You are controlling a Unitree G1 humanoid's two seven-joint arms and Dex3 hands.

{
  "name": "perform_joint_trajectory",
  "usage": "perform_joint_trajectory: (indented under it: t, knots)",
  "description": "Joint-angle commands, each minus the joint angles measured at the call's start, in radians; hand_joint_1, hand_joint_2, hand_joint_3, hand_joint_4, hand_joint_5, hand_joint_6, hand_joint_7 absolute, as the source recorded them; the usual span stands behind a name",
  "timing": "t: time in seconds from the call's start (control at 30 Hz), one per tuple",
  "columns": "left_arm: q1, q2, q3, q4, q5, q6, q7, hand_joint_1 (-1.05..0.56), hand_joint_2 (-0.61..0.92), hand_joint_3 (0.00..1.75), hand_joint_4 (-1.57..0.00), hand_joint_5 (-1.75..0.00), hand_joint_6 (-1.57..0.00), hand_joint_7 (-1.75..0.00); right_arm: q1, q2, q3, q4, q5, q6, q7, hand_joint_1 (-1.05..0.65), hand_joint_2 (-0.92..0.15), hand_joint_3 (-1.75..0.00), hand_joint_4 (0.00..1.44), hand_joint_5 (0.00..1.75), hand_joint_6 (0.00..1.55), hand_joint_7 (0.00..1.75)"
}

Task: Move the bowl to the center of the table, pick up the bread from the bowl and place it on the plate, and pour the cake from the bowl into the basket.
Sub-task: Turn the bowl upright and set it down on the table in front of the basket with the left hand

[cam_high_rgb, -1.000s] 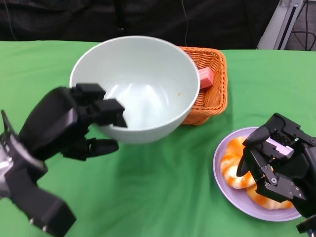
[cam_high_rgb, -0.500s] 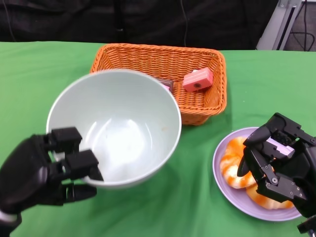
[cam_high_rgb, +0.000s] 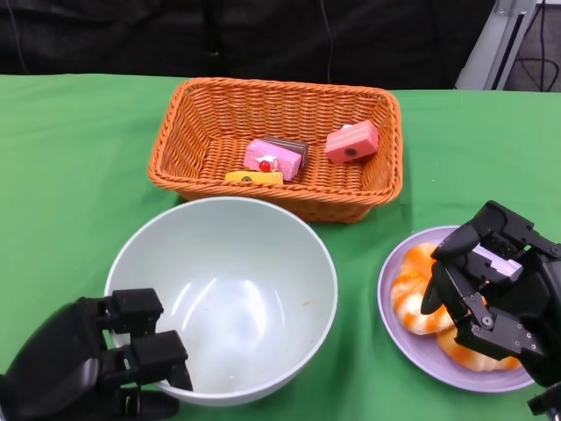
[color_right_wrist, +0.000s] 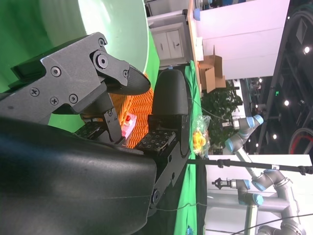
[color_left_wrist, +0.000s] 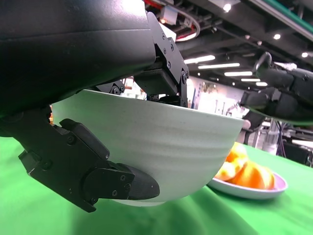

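The left robot hand (cam_high_rgb: 96, 373) pinches the near-left rim of the pale green round bowl (cam_high_rgb: 223, 298), fingers inside, thumb under the wall. A second ago it held that bowl tipped up over the orange woven wicker basket (cam_high_rgb: 279, 145), hiding most of it; now the bowl has come back level and low over the green surface (cam_high_rgb: 61, 175), just in front of the basket. The bowl shows empty, so I judge the pour done and only setting down remains. In the basket lie three cake pieces: a yellow slab (cam_high_rgb: 253, 178), a pink-and-brown slice (cam_high_rgb: 275, 154) and a pink block (cam_high_rgb: 351, 141). Right of the bowl, one lilac plate (cam_high_rgb: 408, 338) carries the orange-and-white bread (cam_high_rgb: 416, 298); how many pieces I cannot tell. The right robot hand (cam_high_rgb: 495, 294) hovers over that plate, unmoved, fingers curled inward around nothing.
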Motion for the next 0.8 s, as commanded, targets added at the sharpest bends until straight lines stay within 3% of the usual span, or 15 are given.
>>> perform_joint_trajectory:
  t: [0.03,0.2,0.53,0.67,0.8]
  knots:
    - [0.007,0.024,-0.031,0.016,0.0,0.019,0.018,-0.26,0.78,0.43,-0.85,-1.7,-0.86,-1.13,0.007,-0.011,-0.007,-0.014,0.014,0.007,-0.003,-0.13,-0.63,-0.92,0.7,1.66,0.66,1.31]
    - [-0.001,0.028,-0.074,0.038,0.004,0.056,0.016,-0.23,0.78,0.35,-0.84,-1.7,-0.88,-1.1,0.009,-0.011,-0.007,-0.014,0.003,0.001,-0.009,-0.13,-0.64,-0.89,0.7,1.65,0.66,1.31]
    - [-0.052,0.002,-0.136,0.131,-0.021,0.113,-0.017,-0.17,0.79,0.28,-0.8,-1.75,-0.81,-1.23,0.016,-0.007,-0.003,-0.019,0.011,0.002,-0.009,-0.12,-0.63,-0.91,0.71,1.65,0.66,1.3]
    - [-0.094,-0.013,-0.173,0.189,-0.021,0.134,-0.037,-0.18,0.83,0.22,-0.78,-1.75,-0.71,-1.44,0.016,-0.008,0.001,-0.015,-0.001,-0.008,-0.009,-0.13,-0.63,-0.91,0.71,1.64,0.66,1.29]
    - [-0.131,-0.03,-0.205,0.238,-0.03,0.142,-0.033,-0.16,0.82,0.16,-0.77,-1.75,-0.73,-1.36,0.017,-0.005,0.002,-0.022,0.015,0.013,-0.009,-0.11,-0.63,-0.93,0.71,1.64,0.67,1.29]
